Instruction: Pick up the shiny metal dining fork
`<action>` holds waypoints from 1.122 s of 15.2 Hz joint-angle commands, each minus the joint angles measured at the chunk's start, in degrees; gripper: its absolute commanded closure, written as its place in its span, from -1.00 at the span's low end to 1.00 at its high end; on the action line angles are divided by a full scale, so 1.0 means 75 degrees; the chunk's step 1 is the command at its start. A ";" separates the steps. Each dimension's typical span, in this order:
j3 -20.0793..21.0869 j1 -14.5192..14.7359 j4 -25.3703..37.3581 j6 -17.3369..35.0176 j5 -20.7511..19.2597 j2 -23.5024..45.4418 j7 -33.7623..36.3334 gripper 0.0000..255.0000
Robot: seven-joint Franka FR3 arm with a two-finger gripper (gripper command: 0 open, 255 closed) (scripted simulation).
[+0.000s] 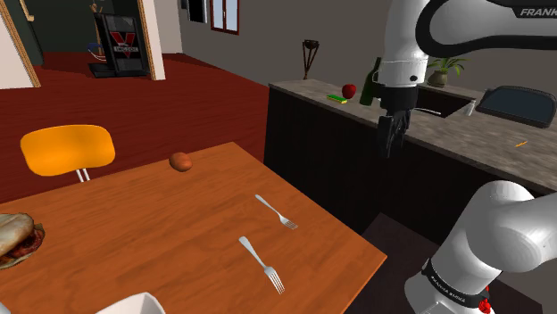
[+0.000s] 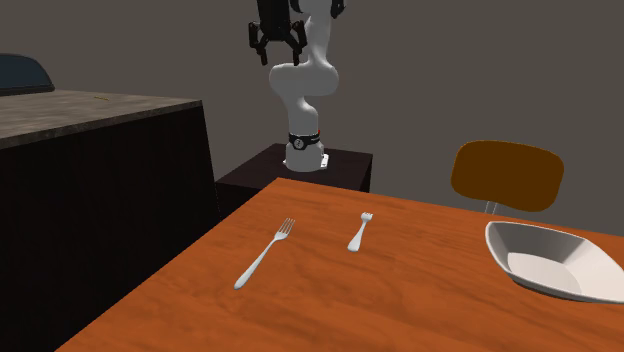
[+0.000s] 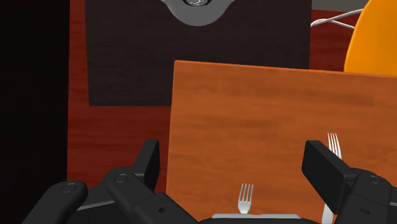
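Note:
Two shiny metal forks lie apart on the wooden table (image 1: 161, 232). In the shoulder view one fork (image 1: 276, 211) is near the table's right edge and the other fork (image 1: 261, 263) is closer to the front. The second exterior view shows a longer fork (image 2: 264, 253) and a shorter fork (image 2: 360, 233). My gripper (image 1: 391, 143) hangs open high above the floor, beyond the table's edge and beside the counter, holding nothing. In the wrist view the gripper (image 3: 235, 167) looks down on the table end, with one fork (image 3: 245, 198) between the fingers far below and another fork (image 3: 332, 149) by the right finger.
An orange chair (image 1: 70, 147) and a brown round item (image 1: 181, 161) are at the table's far side, and a plate with a sandwich is at the left in the shoulder view. A white bowl (image 2: 552, 262) sits on the table. A dark counter (image 1: 428, 120) holds a bottle, a red apple (image 1: 349, 90) and a sink.

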 commanded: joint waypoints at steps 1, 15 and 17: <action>0.0000 0.0000 0.0000 0.0000 0.0000 0.0000 0.0000 -1.00; 0.1395 0.0521 -0.1171 0.3580 0.1421 0.2173 0.1389 -1.00; 0.1594 0.0583 -0.1160 0.4118 0.1561 0.2673 0.1567 -1.00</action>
